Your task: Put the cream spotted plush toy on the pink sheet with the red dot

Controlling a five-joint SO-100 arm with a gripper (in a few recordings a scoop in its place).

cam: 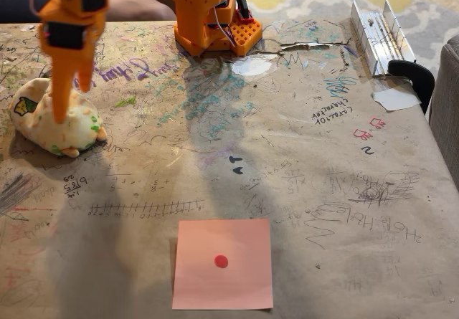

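Note:
The cream spotted plush toy [79, 129] lies on the table at the far left, with a dark patch on its left end. My orange gripper [72, 105] hangs over it, pointing down. Its jaws stand a little open. The longer finger [60, 100] crosses in front of the plush's top, and I cannot tell whether it touches the plush. The plush sits between the fingers. The pink sheet with the red dot [222, 283] lies flat near the front edge, right of and well below the plush in the picture, with nothing on it.
The arm's orange base [211, 18] stands at the back centre. A metal bracket [380, 36], a black clamp [414, 75] and a white paper scrap [394, 98] sit at the back right. Scribbled brown paper [323, 190] covers the table.

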